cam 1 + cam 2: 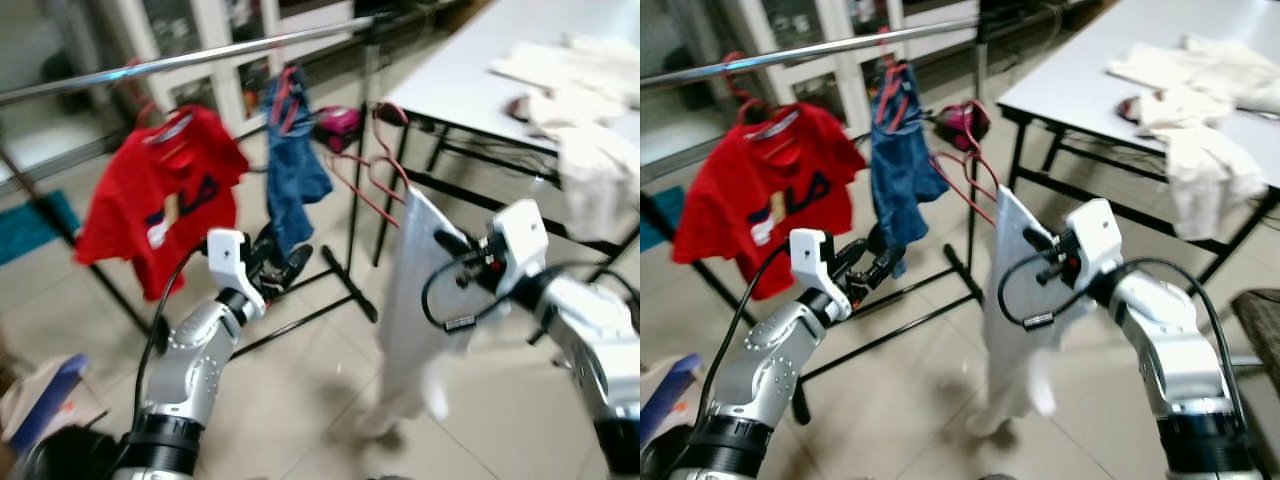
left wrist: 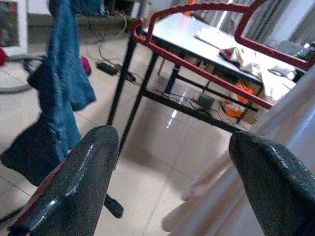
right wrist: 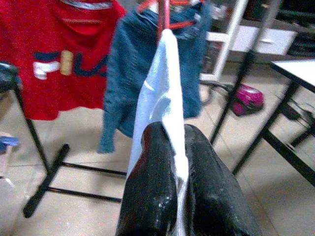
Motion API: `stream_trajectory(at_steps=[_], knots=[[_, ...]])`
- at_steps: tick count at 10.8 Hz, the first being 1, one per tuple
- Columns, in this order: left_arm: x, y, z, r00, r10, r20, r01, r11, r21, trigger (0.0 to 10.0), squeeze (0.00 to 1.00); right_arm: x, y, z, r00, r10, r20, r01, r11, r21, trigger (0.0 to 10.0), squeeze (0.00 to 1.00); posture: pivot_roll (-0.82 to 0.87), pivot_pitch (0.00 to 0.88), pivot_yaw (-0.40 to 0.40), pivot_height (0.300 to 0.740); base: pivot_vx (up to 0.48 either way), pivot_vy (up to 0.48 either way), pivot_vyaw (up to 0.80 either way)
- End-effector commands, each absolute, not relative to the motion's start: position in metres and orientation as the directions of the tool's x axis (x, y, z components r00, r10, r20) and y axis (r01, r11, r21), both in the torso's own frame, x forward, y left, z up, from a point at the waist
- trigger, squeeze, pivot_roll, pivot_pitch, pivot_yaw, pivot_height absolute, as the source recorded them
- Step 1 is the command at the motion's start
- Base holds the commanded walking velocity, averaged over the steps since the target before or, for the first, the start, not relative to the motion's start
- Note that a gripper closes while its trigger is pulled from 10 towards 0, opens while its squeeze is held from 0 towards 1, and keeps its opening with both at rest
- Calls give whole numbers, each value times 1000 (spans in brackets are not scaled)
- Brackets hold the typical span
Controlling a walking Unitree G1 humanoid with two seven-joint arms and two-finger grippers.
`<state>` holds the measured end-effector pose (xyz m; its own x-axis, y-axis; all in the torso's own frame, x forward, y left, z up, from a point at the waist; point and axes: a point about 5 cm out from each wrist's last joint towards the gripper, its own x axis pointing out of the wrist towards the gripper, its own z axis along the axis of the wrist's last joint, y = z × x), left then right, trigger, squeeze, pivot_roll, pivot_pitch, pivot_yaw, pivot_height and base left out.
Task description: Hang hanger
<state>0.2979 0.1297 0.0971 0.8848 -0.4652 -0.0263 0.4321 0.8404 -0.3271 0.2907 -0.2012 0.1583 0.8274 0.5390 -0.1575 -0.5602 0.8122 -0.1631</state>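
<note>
The right tool (image 1: 1032, 240) is closest. Its two black fingers (image 3: 152, 196) are pressed together on a white cloth (image 1: 415, 300). The cloth hangs on a red hanger (image 1: 375, 175), and the hanger's hook sticks up above the cloth. The cloth hangs down in the air, above the tiled floor (image 1: 300, 400).

The left tool (image 1: 285, 262) is held up on the other side. Its fingers (image 2: 74, 187) are wide apart and hold nothing. In the left wrist view, the red hanger and the white cloth are just in front of it.

A bit farther back stands a black clothes rack with a shiny silver rail (image 1: 180, 60) on top. A red shirt (image 1: 160, 205) with letters on it hangs from the rail. A blue cloth (image 1: 292, 165) hangs next to it on its own red hanger. A pink thing (image 1: 338, 124) lies on the floor behind the rack.

On the robot's right is a white worktop (image 1: 470, 80) with black legs. Some white clothes (image 1: 1190, 110) lie in a heap on it.
</note>
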Motion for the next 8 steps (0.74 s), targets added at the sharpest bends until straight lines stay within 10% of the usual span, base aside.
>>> stream_trajectory(at_steps=[1,4,8], knots=[[300,127,104,867,-498,-14,476,836,-273,10000,0,289,-196,173,791,599,-123,-612,776,-156,0,0,-100,0,39,740,0,0,0],[297,137,101,783,-618,-64,601,780,-178,10000,0,274,-203,193,647,734,-206,-760,601,-246,0,0,-115,0,65,740,0,0,0],[305,159,118,624,-774,-106,772,632,-67,10000,0,273,-238,239,656,706,-266,-734,513,-445,0,0,-149,0,102,740,0,0,0]])
